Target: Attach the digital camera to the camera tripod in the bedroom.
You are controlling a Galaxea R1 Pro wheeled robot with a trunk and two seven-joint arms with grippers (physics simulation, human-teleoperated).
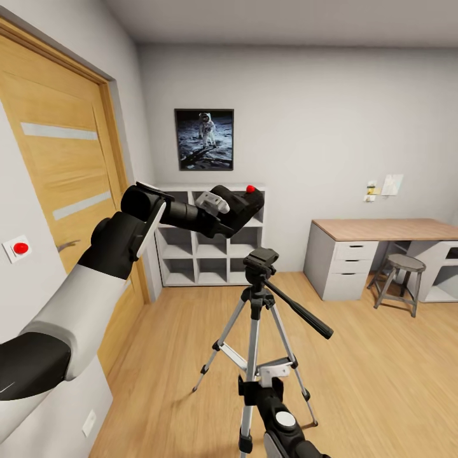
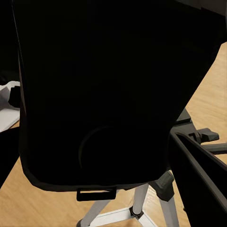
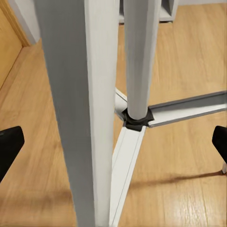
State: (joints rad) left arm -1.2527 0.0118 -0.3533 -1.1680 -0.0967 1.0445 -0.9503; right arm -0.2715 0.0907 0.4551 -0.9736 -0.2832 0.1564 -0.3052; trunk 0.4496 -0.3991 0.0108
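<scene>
One digital camera (image 1: 240, 205), one camera tripod (image 1: 257, 331), one stool (image 1: 399, 283), one desk (image 1: 381, 254), one framed picture (image 1: 204, 139).

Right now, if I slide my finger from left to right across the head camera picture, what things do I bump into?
Red wall button → wooden door → digital camera held in the left gripper → camera tripod → desk → stool.

No text, label, brand or number can be read anywhere. The papers (image 1: 387, 186) pinned to the far wall above the desk (image 1: 381, 229) are too small to make out.
</scene>
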